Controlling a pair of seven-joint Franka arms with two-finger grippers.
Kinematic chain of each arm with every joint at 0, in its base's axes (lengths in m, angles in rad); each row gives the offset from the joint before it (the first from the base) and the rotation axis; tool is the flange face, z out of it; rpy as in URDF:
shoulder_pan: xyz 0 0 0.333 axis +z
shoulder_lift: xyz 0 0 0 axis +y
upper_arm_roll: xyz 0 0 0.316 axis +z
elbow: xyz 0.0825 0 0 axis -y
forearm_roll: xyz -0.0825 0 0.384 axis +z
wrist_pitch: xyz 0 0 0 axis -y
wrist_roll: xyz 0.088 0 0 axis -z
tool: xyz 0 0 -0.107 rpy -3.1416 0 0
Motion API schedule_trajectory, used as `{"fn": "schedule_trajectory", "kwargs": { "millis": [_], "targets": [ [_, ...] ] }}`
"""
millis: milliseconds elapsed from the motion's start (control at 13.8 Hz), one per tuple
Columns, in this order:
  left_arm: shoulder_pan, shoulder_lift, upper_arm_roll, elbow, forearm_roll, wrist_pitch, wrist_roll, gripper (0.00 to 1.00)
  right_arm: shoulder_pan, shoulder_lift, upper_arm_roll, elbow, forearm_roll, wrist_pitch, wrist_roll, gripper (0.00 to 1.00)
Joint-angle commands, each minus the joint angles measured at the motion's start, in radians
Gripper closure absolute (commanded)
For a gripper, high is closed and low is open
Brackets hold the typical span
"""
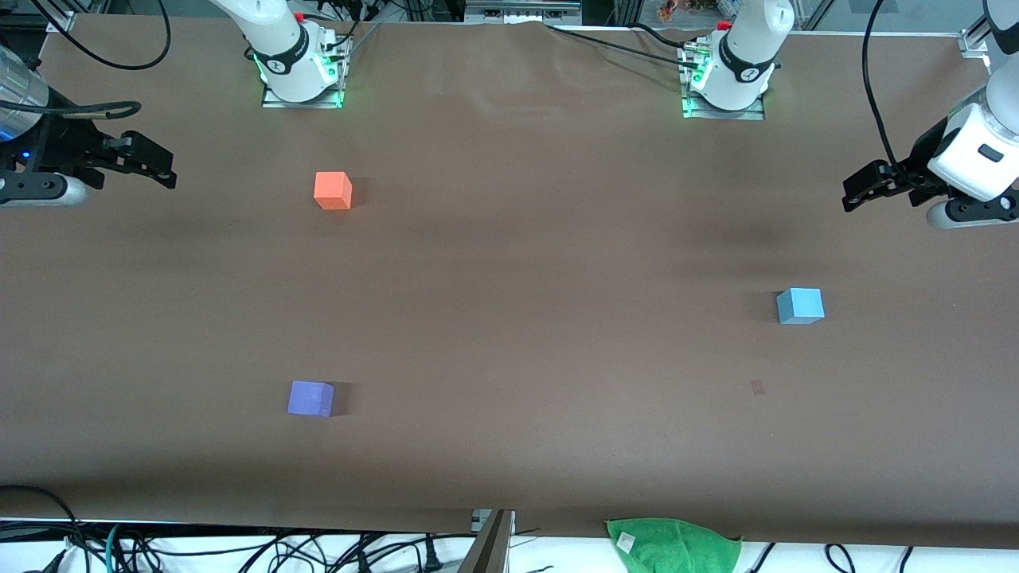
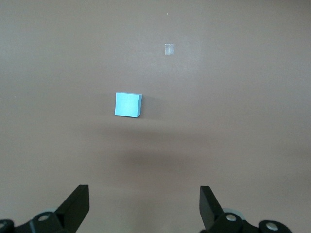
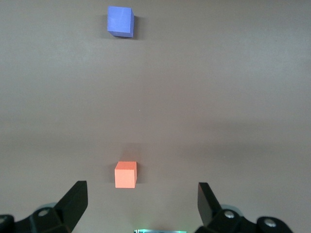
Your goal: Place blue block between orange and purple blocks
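**Three blocks apart on the table, both my grippers empty**

From the front camera, I see the brown table (image 1: 509,263) with my two bases along its top edge. The orange block (image 1: 333,191) sits toward my right arm's end, not far in front of that arm's base. The purple block (image 1: 310,398) lies at the same end but much nearer to the front camera, so the two are well apart with bare table between them. The blue block (image 1: 800,305) rests alone toward my left arm's end, well away from both others. A small pale mark (image 1: 757,387) shows on the table a little nearer the camera than the blue block. My left gripper (image 1: 860,191) hangs in the air over its end of the table, fingers spread and holding nothing. My right gripper (image 1: 151,163) hangs over the other end, also spread and empty. A green cloth (image 1: 673,545) lies at the table's near edge.

From my left wrist, my left gripper (image 2: 144,208) shows its two dark fingers (image 2: 75,206) standing wide apart with nothing between them. The blue block (image 2: 128,105) sits flat on the table below, clear of the fingers, and a small clear patch (image 2: 169,49) lies near it.

From my right wrist, my right gripper (image 3: 141,206) also has its fingers (image 3: 73,204) wide apart and empty. The orange block (image 3: 126,174) lies on the table between the fingertips' lines but untouched, and the purple block (image 3: 120,21) sits well apart from it.
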Motion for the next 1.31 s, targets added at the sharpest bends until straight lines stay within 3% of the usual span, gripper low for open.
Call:
{"fn": "schedule_trajectory", "kwargs": {
  "millis": [0, 145, 290, 580, 943, 1233],
  "targets": [
    [0.006, 0.016, -0.001, 0.029, -0.02, -0.045, 0.009, 0.0, 0.0, -0.003, 0.001, 0.004, -0.005, -0.009, -0.006, 0.0],
    [0.015, 0.072, 0.0, 0.026, -0.012, -0.14, 0.022, 0.0, 0.0, -0.003, 0.001, 0.004, -0.004, -0.009, -0.006, 0.0],
    [0.048, 0.14, 0.004, 0.027, -0.009, -0.132, 0.033, 0.0, 0.0, -0.003, 0.001, 0.004, -0.004, -0.009, -0.006, 0.0],
    [0.104, 0.235, 0.002, -0.019, -0.009, 0.084, 0.185, 0.0, 0.0, -0.003, 0.001, 0.006, -0.005, -0.007, -0.003, 0.0],
    [0.136, 0.261, 0.0, -0.261, -0.003, 0.478, 0.246, 0.0, 0.0, -0.003, 0.001, 0.006, -0.007, -0.009, -0.006, 0.0],
    [0.141, 0.317, 0.0, -0.348, -0.003, 0.679, 0.291, 0.0, 0.0, -0.003, 0.001, 0.006, -0.007, -0.009, -0.006, 0.0]
  ]
}}
